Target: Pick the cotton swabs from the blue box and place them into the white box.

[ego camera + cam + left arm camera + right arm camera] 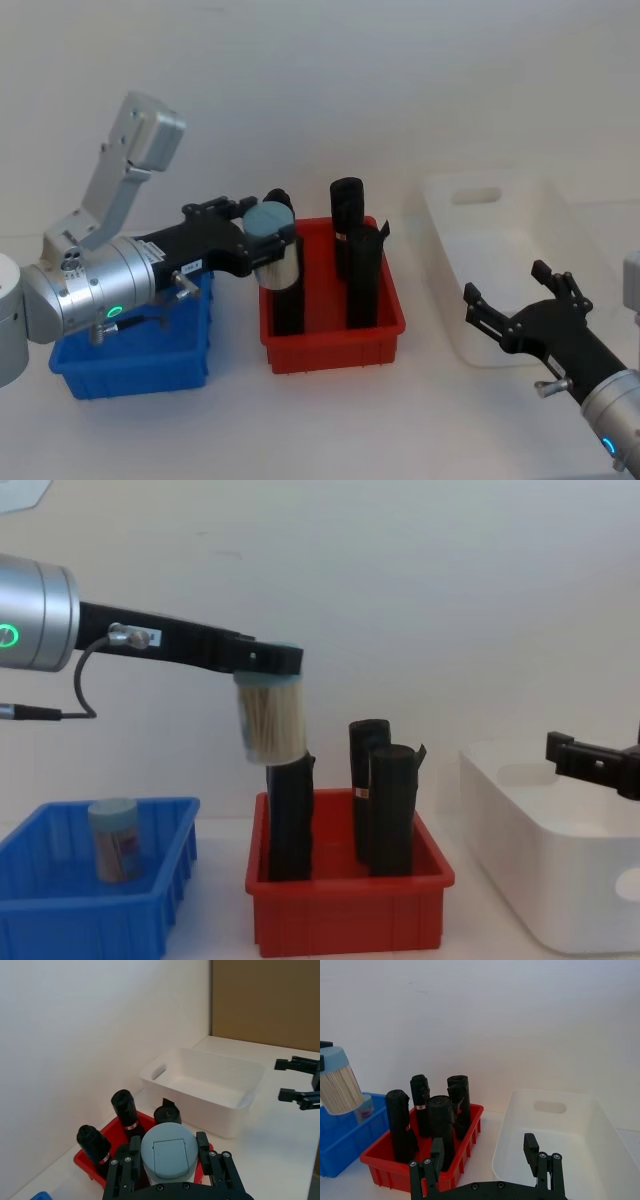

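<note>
- cotton swabs [270,720] clamped in my left claw [262,238] over the red bin [335,350], short of the white box [440,210].
- right claw [510,305] idle near that box, fingers apart.
- crossing low, i'd clip a black roll [348,200].

Head: gently down. Chest: low, level. Wrists: close, forward. Shared: red bin [335,335] at 12 o'clock, white box [510,265] at 2.

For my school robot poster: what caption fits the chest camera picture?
Black left gripper holds a clear round tub of cotton swabs above the red plastic bin of black rolls.
</note>
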Controlling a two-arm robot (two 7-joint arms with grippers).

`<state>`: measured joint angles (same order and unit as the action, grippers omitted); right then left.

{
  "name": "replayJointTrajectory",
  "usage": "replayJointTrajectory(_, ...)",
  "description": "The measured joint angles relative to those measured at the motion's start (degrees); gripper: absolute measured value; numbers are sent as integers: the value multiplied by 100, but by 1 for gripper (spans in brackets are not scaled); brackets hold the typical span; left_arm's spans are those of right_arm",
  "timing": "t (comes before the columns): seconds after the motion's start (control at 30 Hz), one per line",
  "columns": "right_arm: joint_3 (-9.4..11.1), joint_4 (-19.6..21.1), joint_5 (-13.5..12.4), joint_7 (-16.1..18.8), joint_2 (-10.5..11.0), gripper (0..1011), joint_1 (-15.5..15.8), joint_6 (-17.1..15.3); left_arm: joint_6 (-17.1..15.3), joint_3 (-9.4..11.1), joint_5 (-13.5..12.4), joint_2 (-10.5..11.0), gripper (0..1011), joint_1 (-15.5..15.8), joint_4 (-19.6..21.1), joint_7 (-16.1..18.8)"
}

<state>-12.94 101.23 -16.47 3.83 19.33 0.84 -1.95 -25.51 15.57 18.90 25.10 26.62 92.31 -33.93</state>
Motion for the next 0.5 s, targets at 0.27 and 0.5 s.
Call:
replayJointTrajectory(0.27, 0, 0, 0, 0, 0, 1002, 0, 0, -134, 81, -43, -27, 669, 90, 17, -401)
replayJointTrajectory(0.5, 0, 0, 0, 0, 0, 1002, 0, 0, -187, 117, -58, -39, 669, 130, 23, -573)
